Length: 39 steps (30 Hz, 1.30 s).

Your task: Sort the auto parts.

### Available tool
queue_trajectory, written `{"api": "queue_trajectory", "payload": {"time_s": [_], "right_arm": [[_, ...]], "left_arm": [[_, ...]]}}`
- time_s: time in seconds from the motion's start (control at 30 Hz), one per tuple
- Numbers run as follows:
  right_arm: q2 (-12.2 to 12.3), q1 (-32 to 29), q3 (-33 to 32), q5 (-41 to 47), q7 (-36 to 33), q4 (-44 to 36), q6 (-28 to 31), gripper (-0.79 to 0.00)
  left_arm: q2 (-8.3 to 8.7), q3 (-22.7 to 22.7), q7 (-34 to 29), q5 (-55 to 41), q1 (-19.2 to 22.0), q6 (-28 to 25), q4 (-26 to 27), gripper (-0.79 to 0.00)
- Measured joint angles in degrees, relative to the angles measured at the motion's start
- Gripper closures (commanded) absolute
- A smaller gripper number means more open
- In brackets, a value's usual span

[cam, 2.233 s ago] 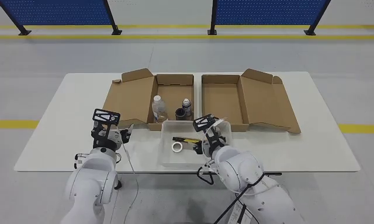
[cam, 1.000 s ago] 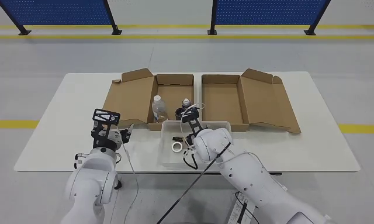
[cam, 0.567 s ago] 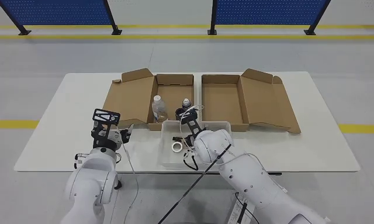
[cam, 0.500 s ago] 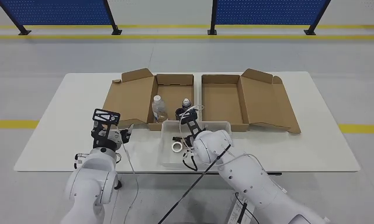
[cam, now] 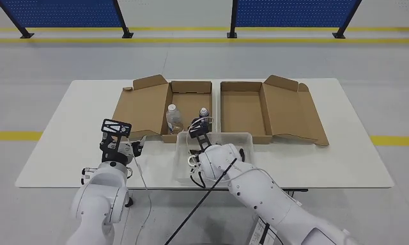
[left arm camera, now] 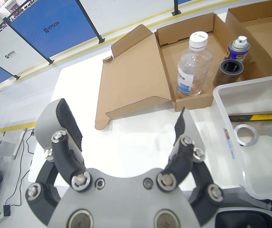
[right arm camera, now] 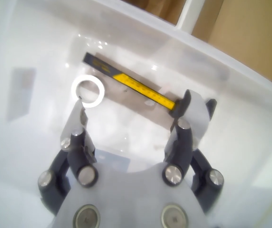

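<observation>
Bin [right arm camera: 150, 22] of cloudy translucent plastic, rectangular, smooth-walled. On its floor: flat metal ring [right arm camera: 88, 90], bright and round, beside a slim straight ruler [right arm camera: 136, 85], yellow with a black end. Down inside the bin, right gripper [right arm camera: 132, 103], fingers spread wide and empty, one tip at the ring's rim, the other at the ruler's yellow end. Just outside the bin, left gripper [left arm camera: 122, 109], ribbed black pads [left arm camera: 69, 122] wide apart, holding nothing. Behind the bin, matte cardboard box [left arm camera: 185, 26] with clear plastic bottle [left arm camera: 194, 65], spray can [left arm camera: 238, 49], dark cylinder [left arm camera: 228, 73].
</observation>
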<state>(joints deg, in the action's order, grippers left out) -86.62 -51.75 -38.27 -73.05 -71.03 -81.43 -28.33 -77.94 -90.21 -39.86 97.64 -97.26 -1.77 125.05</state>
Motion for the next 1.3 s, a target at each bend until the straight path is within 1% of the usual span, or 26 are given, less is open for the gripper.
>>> {"api": "queue_trajectory", "payload": {"time_s": [0.03,0.2,0.27,0.3,0.33,0.4,0.5,0.57,0.6,0.67,0.87,0.93,1.03,1.3], "right_arm": [[-0.12,0.06,-0.08,0.04,0.03,0.27,0.01,-0.659],[-0.70,-0.17,-0.50,0.43,-0.13,1.69,0.46,-0.665],[-0.98,-0.25,-0.65,1.09,0.16,2.47,0.92,-0.606],[-1.12,-0.22,-0.68,1.45,0.36,2.92,1.18,-0.600],[-1.28,-0.17,-0.68,1.83,0.55,3.35,1.44,-0.554],[-1.68,0.03,-0.56,2.58,0.89,4.41,1.86,-0.508],[-2.32,0.48,-0.03,3.17,1.02,5.93,2.18,-0.489],[-2.79,0.85,0.22,3.71,1.35,6.96,2.28,-0.449],[-2.98,1.03,0.30,3.92,1.49,7.45,2.39,-0.449],[-3.42,1.46,0.53,4.39,1.73,8.49,2.74,-0.403],[-4.65,2.43,1.30,5.71,2.08,11.13,3.88,-0.379],[-5.00,2.71,1.61,5.86,2.02,11.77,4.14,-0.348],[-5.55,3.18,1.95,6.00,1.89,12.94,4.42,-0.363],[-6.83,4.11,2.25,6.62,2.21,15.91,5.07,-0.320]], "left_arm": [[0.00,0.00,0.00,0.00,0.00,0.00,0.00,-0.785],[0.00,0.00,0.00,0.00,0.00,0.00,0.00,-0.785],[0.00,0.00,0.00,0.00,0.00,0.00,0.00,-0.785],[0.00,0.00,0.00,0.00,0.00,0.00,0.00,-0.785],[0.00,0.00,0.00,0.00,0.00,0.00,0.00,-0.785],[0.00,0.00,0.00,0.00,0.00,0.00,0.00,-0.785],[0.00,0.00,0.00,0.00,0.00,0.00,0.00,-0.785],[0.00,0.00,0.00,0.00,0.00,0.00,0.00,-0.785],[0.00,0.00,0.00,0.00,0.00,0.00,0.00,-0.785],[0.00,0.00,0.00,0.00,0.00,0.00,0.00,-0.785],[0.00,0.00,0.00,0.00,0.00,0.00,0.00,-0.785],[0.00,0.00,0.00,0.00,0.00,0.00,0.00,-0.785],[0.00,0.00,0.00,0.00,0.00,0.00,0.00,-0.785],[0.00,0.00,0.00,0.00,0.00,0.00,0.00,-0.785]]}}
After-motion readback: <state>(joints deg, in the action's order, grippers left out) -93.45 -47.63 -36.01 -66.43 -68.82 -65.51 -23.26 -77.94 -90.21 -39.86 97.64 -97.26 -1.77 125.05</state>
